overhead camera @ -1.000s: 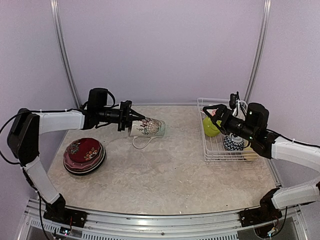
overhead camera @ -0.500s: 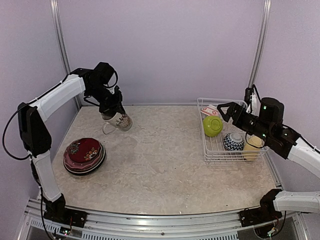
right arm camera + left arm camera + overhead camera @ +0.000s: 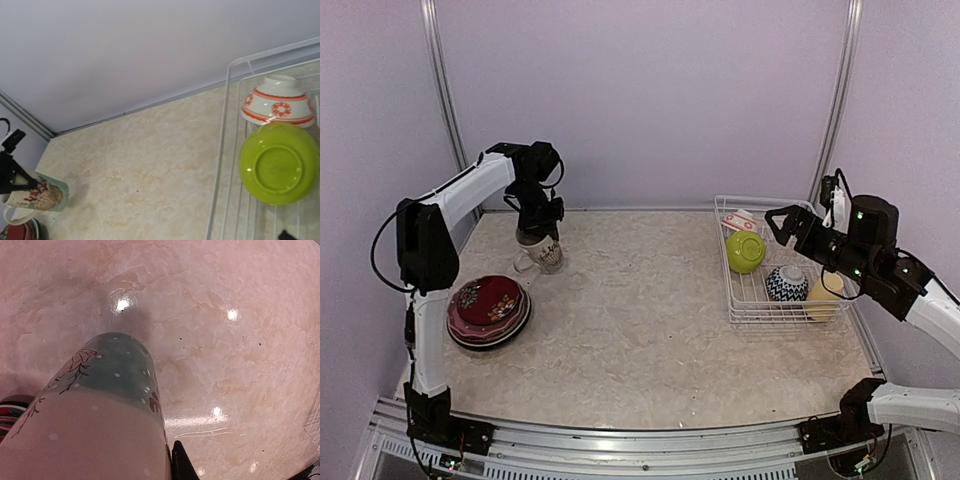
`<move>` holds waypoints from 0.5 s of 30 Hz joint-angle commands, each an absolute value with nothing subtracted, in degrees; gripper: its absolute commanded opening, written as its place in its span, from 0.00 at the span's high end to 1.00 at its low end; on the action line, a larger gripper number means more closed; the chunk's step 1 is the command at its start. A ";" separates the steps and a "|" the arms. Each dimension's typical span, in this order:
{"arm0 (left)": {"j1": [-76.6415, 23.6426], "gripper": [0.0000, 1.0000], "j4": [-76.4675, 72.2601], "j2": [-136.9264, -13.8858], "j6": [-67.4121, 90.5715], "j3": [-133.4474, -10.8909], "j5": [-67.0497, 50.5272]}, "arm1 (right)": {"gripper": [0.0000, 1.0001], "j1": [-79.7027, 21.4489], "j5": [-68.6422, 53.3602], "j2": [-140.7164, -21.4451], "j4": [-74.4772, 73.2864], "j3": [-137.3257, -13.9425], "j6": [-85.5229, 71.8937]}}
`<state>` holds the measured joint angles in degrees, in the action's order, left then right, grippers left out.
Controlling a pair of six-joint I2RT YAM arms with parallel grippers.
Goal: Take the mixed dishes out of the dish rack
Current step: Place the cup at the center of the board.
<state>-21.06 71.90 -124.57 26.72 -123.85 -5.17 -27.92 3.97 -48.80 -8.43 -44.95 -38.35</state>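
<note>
One marbled table (image 3: 650, 340) carries everything, with both arms reaching over its far half. The dish rack (image 3: 752, 300) comes next in size and lies below the right jaws (image 3: 777, 225), which hang spread wide above its far end and hold nothing. A stack of plates (image 3: 488, 308), red on top, rests on the table nearer the arm bases than the left jaws (image 3: 537, 232), apart from what they carry.

Four dishes sit in the rack. The lime-green bowl (image 3: 746, 251) lies almost straight beneath the right jaws with its foot ring turned up toward them. The red-and-white bowl (image 3: 278, 102) sits just beyond it, upturned and touching it or nearly so. The dark zigzag bowl (image 3: 786, 284) and the pale-yellow mug (image 3: 825, 297) lie behind those jaws, toward the arm's base.

The beige patterned mug (image 3: 544, 254) hangs directly under the left jaws, which are pinched on its upper part. It is roughly upright and at or just above the table, though I cannot tell whether its base touches.

Letting go before the base is flat is probably the main risk, since the mug could tip and roll toward the plates. On the other side, the lime bowl's smooth, rounded back offers little purchase, so a shallow bite might squirt it against its neighbour. A fingertip could also snag a rack wire on the way down.
</note>
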 commanded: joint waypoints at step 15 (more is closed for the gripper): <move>-20.24 0.99 70.05 -127.11 27.79 -122.30 1.14 | 0.00 -27.33 5.81 -47.00 -10.94 -46.05 -36.75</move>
